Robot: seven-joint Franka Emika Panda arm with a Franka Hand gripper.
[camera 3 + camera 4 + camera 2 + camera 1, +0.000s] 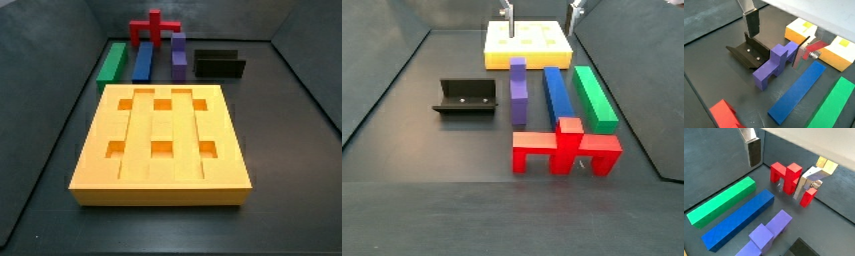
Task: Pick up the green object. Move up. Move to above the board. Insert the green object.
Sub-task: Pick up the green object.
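Note:
The green object (112, 61) is a long green bar lying on the floor, leftmost in a row with a blue bar and a purple piece. It also shows in the other side view (592, 94) and in both wrist views (723, 199) (835, 106). The board (160, 186) is a thick orange-yellow slab with six square holes, and it shows in the other side view (529, 60) too. My gripper (543, 10) hangs open and empty high above the floor, away from the green object. Two fingers show in each wrist view.
A blue bar (556, 90) and a purple piece (519, 88) lie beside the green bar. A red piece (565, 148) stands at the row's end away from the board. The black fixture (465, 97) stands beside the purple piece. Dark walls enclose the floor.

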